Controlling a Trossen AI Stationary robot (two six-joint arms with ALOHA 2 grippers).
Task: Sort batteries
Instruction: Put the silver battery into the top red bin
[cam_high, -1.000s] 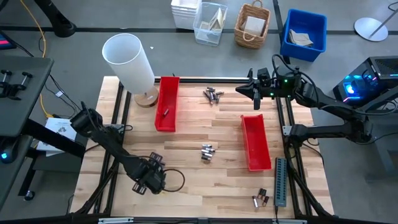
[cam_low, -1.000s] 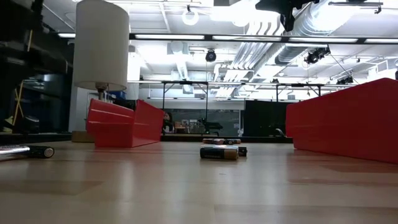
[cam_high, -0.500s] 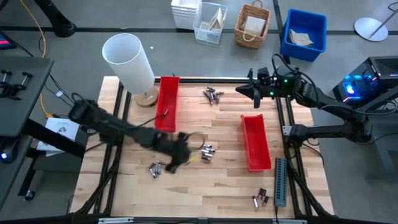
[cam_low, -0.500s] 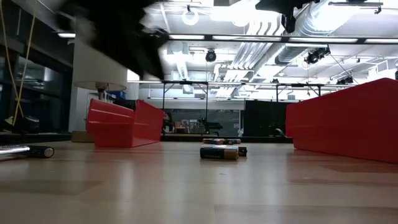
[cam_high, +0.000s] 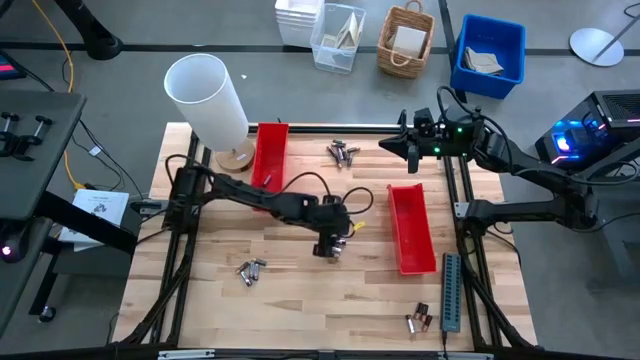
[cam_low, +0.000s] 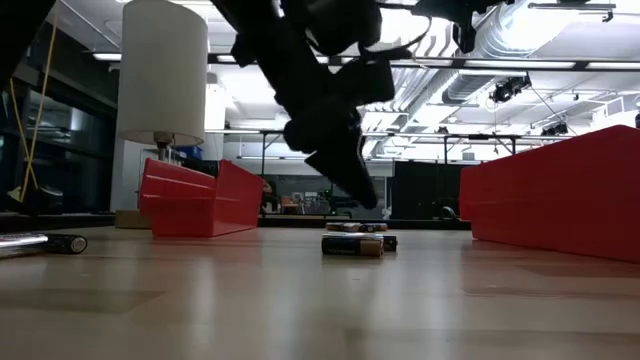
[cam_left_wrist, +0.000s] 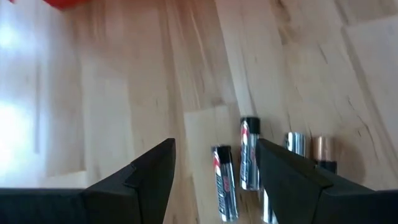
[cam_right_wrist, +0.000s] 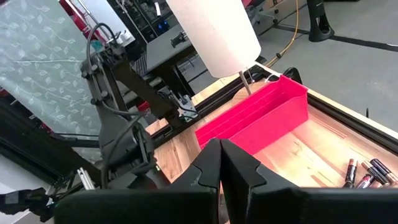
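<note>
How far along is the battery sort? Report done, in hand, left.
Done: little. One small item lies in the left red tray, and the right red tray looks empty.
In hand: nothing. The open left gripper hovers over the middle batteries.
Left: the far cluster, near-left cluster and near-right cluster.
The right gripper waits shut.

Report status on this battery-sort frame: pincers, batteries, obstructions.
Left pincer open over centre batteries, none held. Right pincer shut, parked at far edge. Nothing blocking the grab.
</note>
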